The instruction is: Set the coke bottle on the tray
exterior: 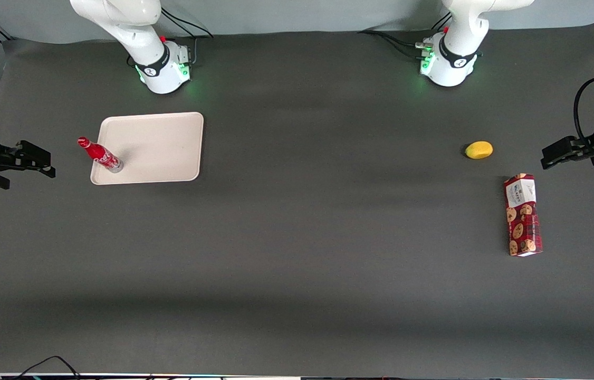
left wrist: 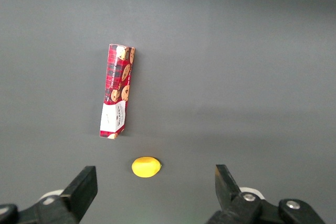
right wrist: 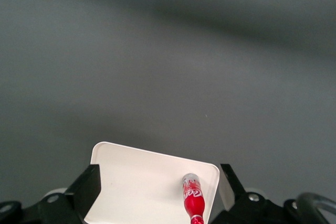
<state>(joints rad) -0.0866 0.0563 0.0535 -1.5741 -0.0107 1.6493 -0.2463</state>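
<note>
Dark grey surface (exterior: 297, 253) with two white robot arms mounted at the edge farthest from the front camera. The tray (exterior: 160, 145), a beige rectangle with rounded corners and a low rim, lies flat toward the working arm's end of the surface, in front of that arm's base (exterior: 162, 68). The coke bottle (exterior: 99, 155) stands upright on the tray, its silvery base resting just inside the tray corner that is nearer the front camera and toward the working arm's end; its red cap appears to lean outward past the rim only because of the camera's angle. In the right wrist view the bottle (right wrist: 192, 199) is seen on the tray (right wrist: 136, 182), standing close to one corner, with the rest of the tray bare.

The gripper (exterior: 38, 162) hangs off the tray, well apart from the bottle, at the working arm's end of the surface. Its fingers (right wrist: 90, 186) are spread wide with nothing between them, as the right wrist view shows.

Toward the parked arm's end lie two other things: a small yellow lemon (exterior: 479, 150) and a red cookie box (exterior: 523, 215) lying flat on its long side. The box is nearer the front camera than the lemon; the two are near each other but not touching.
</note>
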